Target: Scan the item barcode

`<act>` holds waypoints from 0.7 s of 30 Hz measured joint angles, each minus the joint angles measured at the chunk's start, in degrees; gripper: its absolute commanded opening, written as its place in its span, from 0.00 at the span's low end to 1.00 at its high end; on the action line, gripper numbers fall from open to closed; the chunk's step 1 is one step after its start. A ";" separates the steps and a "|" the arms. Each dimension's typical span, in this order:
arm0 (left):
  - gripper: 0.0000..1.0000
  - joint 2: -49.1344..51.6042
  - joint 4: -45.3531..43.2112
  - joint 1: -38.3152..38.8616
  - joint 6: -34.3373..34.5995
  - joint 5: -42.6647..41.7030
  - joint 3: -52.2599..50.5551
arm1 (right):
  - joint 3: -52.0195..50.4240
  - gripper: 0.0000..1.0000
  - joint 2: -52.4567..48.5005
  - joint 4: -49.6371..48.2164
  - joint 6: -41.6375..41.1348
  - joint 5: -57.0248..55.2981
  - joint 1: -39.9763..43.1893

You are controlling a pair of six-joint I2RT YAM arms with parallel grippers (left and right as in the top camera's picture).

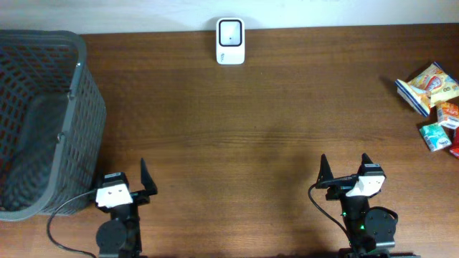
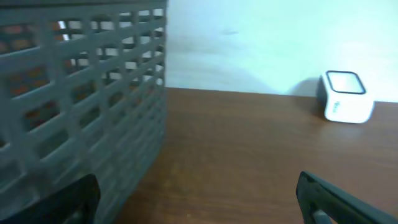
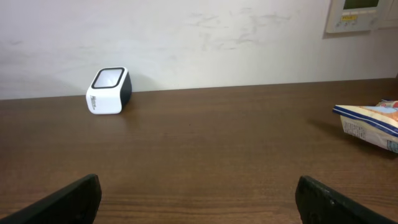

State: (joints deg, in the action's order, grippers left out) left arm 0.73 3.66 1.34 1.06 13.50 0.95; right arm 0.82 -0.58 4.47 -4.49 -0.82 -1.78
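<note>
Desk (image 1: 237, 136): basket (image 1: 39, 122) at left edge, likely for scanned goods; scanner (image 1: 230, 41) mid far edge, window up; snack packets (image 1: 434, 104) awaiting scanning at right edge; left gripper (image 1: 133, 185) and right gripper (image 1: 346, 170) at near edge, jaws apart, empty.

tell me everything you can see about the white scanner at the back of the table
The barcode scanner is a small white box with rounded corners and a dark side panel, looking like glossy plastic. Its dark-framed scan window is on the sloped top face, tilted toward the arms. Small dark print marks its front; it is too small to read. It stands upright on the brown wooden table, at the far edge near the wall, roughly centred. Nothing touches it except the table; the basket, the snack packets and both grippers are well away.
</note>
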 measured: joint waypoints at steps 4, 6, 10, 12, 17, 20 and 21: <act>0.99 0.00 -0.02 -3.50 -0.90 0.00 0.00 | 0.00 0.99 0.00 0.00 0.04 0.00 0.00; 0.99 0.00 0.00 -5.57 -1.29 -0.15 0.00 | 0.00 0.98 0.00 0.00 0.00 0.00 0.00; 0.99 0.00 0.20 -5.95 -1.55 -1.99 0.00 | 0.00 0.98 0.00 0.02 0.00 0.00 0.00; 0.99 0.00 0.46 -5.95 -1.55 -4.31 0.00 | 0.00 0.98 0.00 0.00 0.02 0.00 0.00; 0.99 0.00 0.83 -5.95 -1.16 -8.63 0.00 | 0.00 0.99 0.00 0.00 0.02 0.00 0.00; 0.99 0.00 0.85 -5.86 -0.13 -8.85 0.00 | 0.00 0.98 0.00 0.00 0.00 0.00 0.00; 0.99 0.00 0.85 -5.29 0.04 -8.68 0.00 | 0.00 0.98 0.00 0.02 0.00 0.00 0.00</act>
State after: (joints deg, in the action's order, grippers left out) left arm 0.73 4.51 -3.95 1.10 4.82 0.95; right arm 0.82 -0.58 4.49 -4.49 -0.82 -1.78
